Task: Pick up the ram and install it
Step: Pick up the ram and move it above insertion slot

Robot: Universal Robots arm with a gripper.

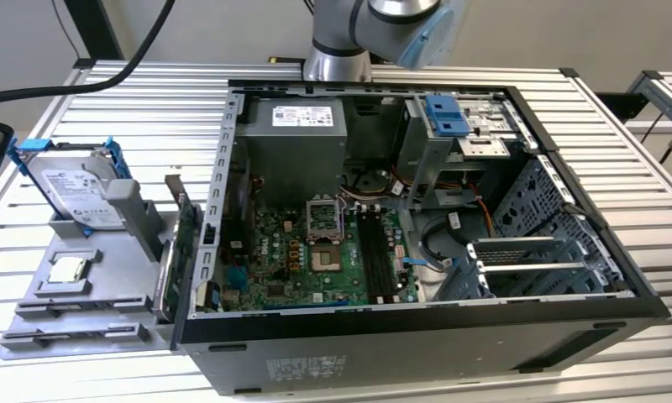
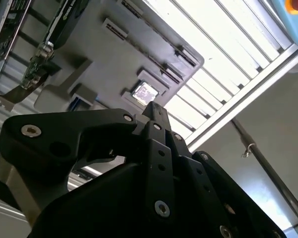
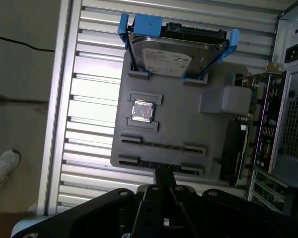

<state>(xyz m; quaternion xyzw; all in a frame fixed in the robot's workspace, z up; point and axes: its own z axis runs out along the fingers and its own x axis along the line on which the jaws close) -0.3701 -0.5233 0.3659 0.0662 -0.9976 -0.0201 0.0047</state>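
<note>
Gripper hovers above the tray, pickup not yet made.
Jaws pinched together, empty; ram sits slotted in the tray.

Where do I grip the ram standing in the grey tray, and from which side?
Pinch the ram mid-length across its two flat faces, coming straight down from above the grey tray. It stands edge-on with its thin top edge up, and the holder blocks cover both ends, probably leaving the middle free.
</note>
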